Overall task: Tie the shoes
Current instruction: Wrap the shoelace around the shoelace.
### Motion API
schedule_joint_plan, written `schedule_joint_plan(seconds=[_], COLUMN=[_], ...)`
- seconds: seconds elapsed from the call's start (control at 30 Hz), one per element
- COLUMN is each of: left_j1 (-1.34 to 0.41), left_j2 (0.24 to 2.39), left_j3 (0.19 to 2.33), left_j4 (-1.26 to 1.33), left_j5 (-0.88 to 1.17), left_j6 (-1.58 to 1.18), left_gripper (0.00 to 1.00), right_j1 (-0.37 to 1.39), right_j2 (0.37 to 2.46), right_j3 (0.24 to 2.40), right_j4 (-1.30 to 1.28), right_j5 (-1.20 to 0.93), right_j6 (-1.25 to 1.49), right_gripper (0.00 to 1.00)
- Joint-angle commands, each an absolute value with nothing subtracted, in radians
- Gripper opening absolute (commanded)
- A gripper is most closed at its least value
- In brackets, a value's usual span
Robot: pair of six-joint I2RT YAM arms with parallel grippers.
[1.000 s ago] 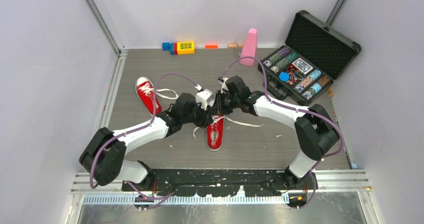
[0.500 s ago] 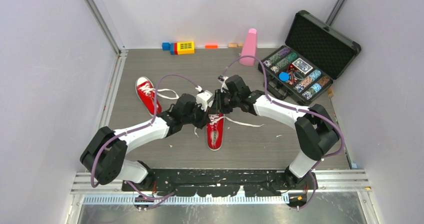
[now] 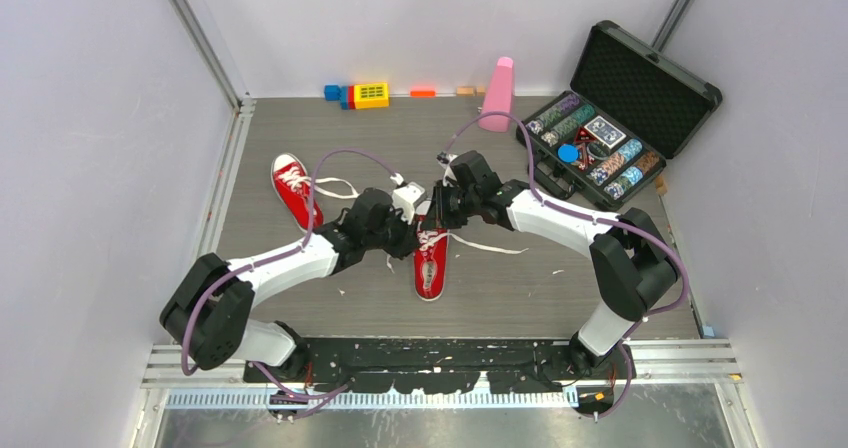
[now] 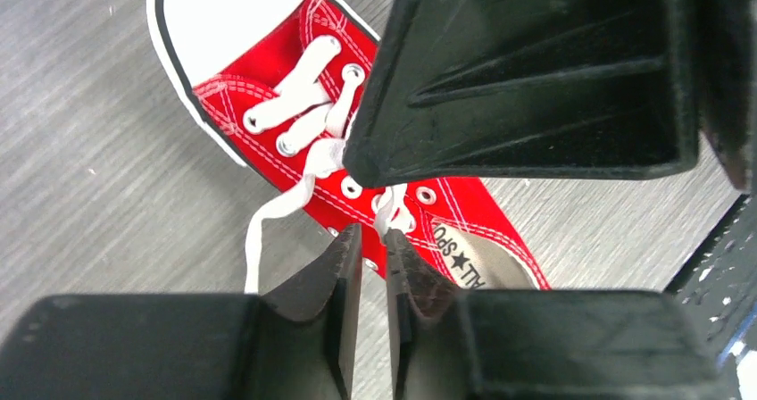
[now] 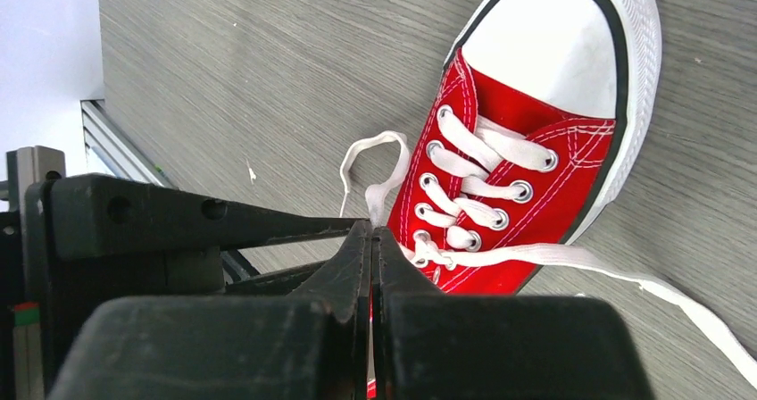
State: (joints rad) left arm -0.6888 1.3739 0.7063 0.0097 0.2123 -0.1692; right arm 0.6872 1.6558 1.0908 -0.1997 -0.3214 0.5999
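Note:
Two red shoes with white laces lie on the grey table. One point(image 3: 295, 190) is at the far left with its laces loose. The other point(image 3: 431, 266) is in the middle under both grippers. My right gripper point(image 3: 432, 215) is shut on a white lace loop point(image 5: 373, 172) beside this shoe point(image 5: 536, 105); its fingertips point(image 5: 372, 232) are pressed together. My left gripper point(image 4: 373, 239) is slightly open just above the upper eyelets of the shoe point(image 4: 268, 79). A lace strand point(image 4: 390, 211) touches its right fingertip. The other lace end point(image 5: 625, 266) trails across the table.
An open black case of poker chips point(image 3: 620, 118) stands at the back right. A pink cone point(image 3: 497, 93) and coloured blocks point(image 3: 370, 95) are along the back wall. A metal rail point(image 3: 225, 178) runs down the left side.
Both grippers have shifted only slightly over the middle shoe's laces. The shoes have not moved.

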Motion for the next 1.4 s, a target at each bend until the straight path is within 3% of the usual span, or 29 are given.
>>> schedule_joint_plan(seconds=[0.0, 0.1, 0.13, 0.17, 0.4, 0.83, 1.27, 1.37], left_j1=[-0.684, -0.684, -0.684, -0.682, -0.614, -0.545, -0.545, -0.545], left_j2=[1.321, 1.261, 1.241, 1.224, 1.287, 1.484, 1.516, 1.495], left_j3=[0.730, 0.701, 0.682, 0.669, 0.723, 0.809, 0.812, 0.793], left_j4=[-0.039, -0.033, -0.020, -0.007, 0.018, 0.161, 0.173, 0.183], left_j5=[0.181, 0.151, 0.137, 0.129, 0.307, 0.602, 0.663, 0.655], left_j6=[-0.165, -0.150, -0.144, -0.137, -0.060, 0.077, 0.035, 0.011], left_gripper=[0.29, 0.60, 0.76, 0.83, 0.93, 0.91, 0.51, 0.47], right_j1=[0.693, 0.693, 0.693, 0.693, 0.693, 0.693, 0.693, 0.693], right_j2=[1.618, 1.621, 1.625, 1.627, 1.626, 1.633, 1.628, 1.626], right_j3=[1.147, 1.157, 1.160, 1.164, 1.177, 1.176, 1.178, 1.178], right_j4=[-0.200, -0.208, -0.210, -0.213, -0.234, -0.254, -0.252, -0.251], right_j5=[-0.326, -0.334, -0.341, -0.349, -0.364, -0.412, -0.405, -0.401], right_j6=[0.590, 0.586, 0.585, 0.583, 0.568, 0.539, 0.541, 0.540], right_gripper=[0.00, 0.00, 0.00, 0.00, 0.00, 0.00, 0.00, 0.00])
